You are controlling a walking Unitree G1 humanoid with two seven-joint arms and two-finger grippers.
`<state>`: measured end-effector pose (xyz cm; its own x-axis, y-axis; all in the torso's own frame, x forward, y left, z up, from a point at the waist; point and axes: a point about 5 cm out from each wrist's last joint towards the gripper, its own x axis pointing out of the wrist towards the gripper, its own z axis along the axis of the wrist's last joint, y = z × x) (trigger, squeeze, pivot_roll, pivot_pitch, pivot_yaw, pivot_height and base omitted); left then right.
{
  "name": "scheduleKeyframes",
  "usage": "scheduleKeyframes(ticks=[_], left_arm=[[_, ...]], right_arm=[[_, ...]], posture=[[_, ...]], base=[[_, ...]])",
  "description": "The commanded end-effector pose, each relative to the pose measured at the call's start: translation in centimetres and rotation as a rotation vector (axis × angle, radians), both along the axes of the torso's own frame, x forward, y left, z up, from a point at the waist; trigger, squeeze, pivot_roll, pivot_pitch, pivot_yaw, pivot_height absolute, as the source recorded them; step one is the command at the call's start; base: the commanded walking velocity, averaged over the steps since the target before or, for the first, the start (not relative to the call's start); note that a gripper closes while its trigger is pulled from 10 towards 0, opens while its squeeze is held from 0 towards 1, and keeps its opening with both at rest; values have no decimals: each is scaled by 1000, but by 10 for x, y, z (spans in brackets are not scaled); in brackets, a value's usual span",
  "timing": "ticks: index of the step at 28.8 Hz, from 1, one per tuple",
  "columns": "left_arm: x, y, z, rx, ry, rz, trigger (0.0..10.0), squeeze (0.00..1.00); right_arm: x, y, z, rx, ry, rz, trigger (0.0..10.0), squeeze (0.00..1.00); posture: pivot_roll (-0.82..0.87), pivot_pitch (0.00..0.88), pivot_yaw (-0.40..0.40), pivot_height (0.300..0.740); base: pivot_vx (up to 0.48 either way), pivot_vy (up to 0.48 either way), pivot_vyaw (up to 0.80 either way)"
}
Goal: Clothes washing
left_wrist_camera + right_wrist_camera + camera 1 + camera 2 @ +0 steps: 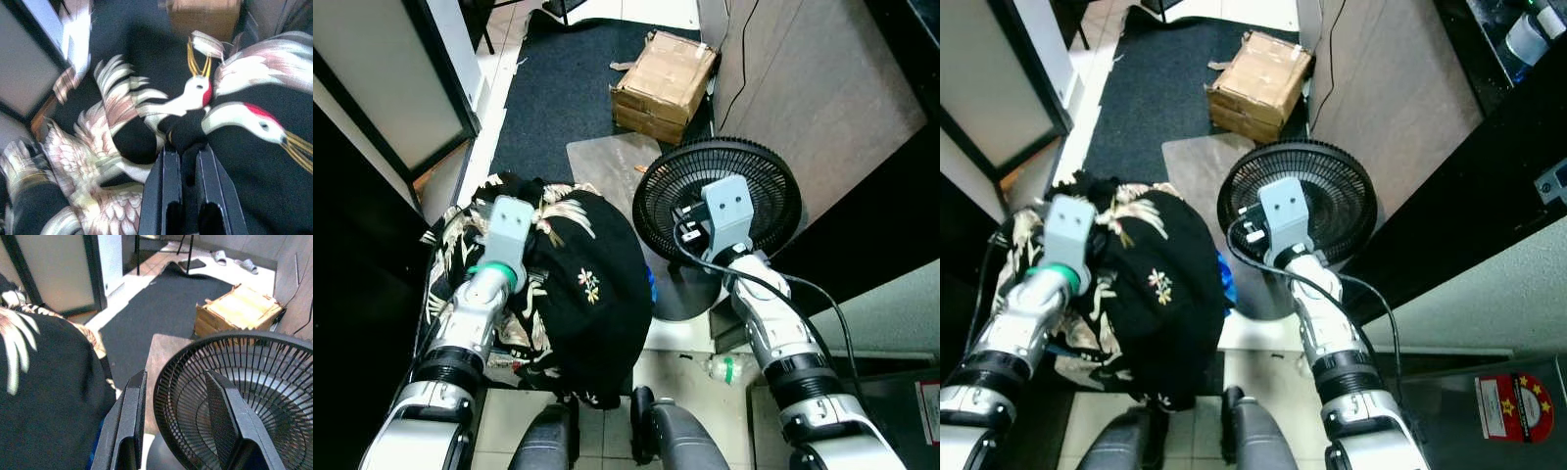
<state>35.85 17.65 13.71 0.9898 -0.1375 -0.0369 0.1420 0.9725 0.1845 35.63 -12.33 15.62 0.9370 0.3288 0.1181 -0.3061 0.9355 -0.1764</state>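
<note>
We've got the left gripper (pixel 188 154) pinched shut on the black crane-print shirt (pixel 592 284), soft, light, floppy. Right gripper (pixel 176 426) gapes empty over the fan (pixel 720 196) at our 1 o'clock; take bunched folds.

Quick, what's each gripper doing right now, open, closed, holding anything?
Left gripper: closed on the black crane-print garment.
Right gripper: open, empty, above the black fan.

right gripper (pixel 178 423) fingers spread, straddling black fan (pixel 244 401) rim; crane-print garment (pixel 46 391) beside one finger, cardboard box (pixel 239 308) beyond fingertips
</note>
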Motion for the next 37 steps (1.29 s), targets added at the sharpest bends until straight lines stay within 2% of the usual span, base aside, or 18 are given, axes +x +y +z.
scheduleKeyframes(ticks=[1,4,10,13,14,15,16,18,20,21,23,24,25,27,28,32,35,37], left_arm=[[-5,-7,20,-46,-81,-46,10000,0],[-13,-25,50,-90,-189,-127,10000,0],[-28,-54,84,-155,-297,-249,10000,0],[-33,-62,93,-169,-317,-285,10000,0],[-41,-73,100,-180,-333,-332,10000,0],[-41,-73,100,-180,-333,-332,10000,0],[-50,-82,103,-181,-332,-369,10000,0],[-50,-82,103,-181,-332,-369,10000,0],[-60,-93,103,-186,-318,-400,10000,0],[-60,-93,103,-186,-318,-400,10000,0],[-61,-95,103,-195,-305,-400,10000,0],[-61,-95,103,-195,-305,-400,10000,0],[-61,-95,103,-196,-302,-396,10000,0],[-61,-94,103,-195,-297,-394,10000,0],[-61,-94,103,-193,-294,-389,10000,0],[-61,-93,103,-192,-285,-381,10000,0],[-63,-93,102,-197,-257,-377,10000,0],[-63,-93,101,-198,-252,-377,10000,0]], right_arm=[[-1,0,7,32,-30,-6,10000,0],[0,4,25,66,-93,-1,10000,0],[0,5,52,105,-184,-3,10000,0],[0,5,58,113,-204,-7,10000,0],[-1,5,62,117,-221,-9,10000,0],[-1,5,62,117,-221,-9,10000,0],[-2,5,63,122,-221,-1,10000,0],[-2,5,63,122,-221,-1,10000,0],[-11,16,60,174,-186,110,10000,0],[-11,16,60,174,-186,110,10000,0],[-20,31,58,250,-130,265,10000,0],[-20,31,58,250,-130,265,10000,0],[-24,36,55,250,-101,337,10000,278],[-27,39,52,242,-84,376,10000,278],[-30,38,47,226,-60,411,10000,1000],[-45,30,40,223,-14,496,10000,1000],[-78,19,39,269,59,657,10000,1000],[-83,17,37,262,77,676,10000,1000]], posture=[[-2,160,20,740],[2,129,20,740],[2,107,21,740],[3,99,22,740],[3,90,22,740],[3,90,22,740],[5,83,21,740],[5,83,21,740],[2,77,20,740],[2,77,20,740],[4,75,19,740],[4,75,19,740],[4,73,16,740],[4,73,16,740],[2,71,14,740],[-8,73,16,740],[-23,78,23,740],[-30,78,25,740]], base=[[0,0,0],[0,0,0],[0,0,0],[0,0,0],[0,0,0],[0,0,0],[0,0,0],[0,0,0],[0,0,0],[0,0,0],[0,0,0],[0,0,0],[0,0,0],[0,0,0],[0,0,0],[0,0,0],[0,0,0],[0,0,0]])
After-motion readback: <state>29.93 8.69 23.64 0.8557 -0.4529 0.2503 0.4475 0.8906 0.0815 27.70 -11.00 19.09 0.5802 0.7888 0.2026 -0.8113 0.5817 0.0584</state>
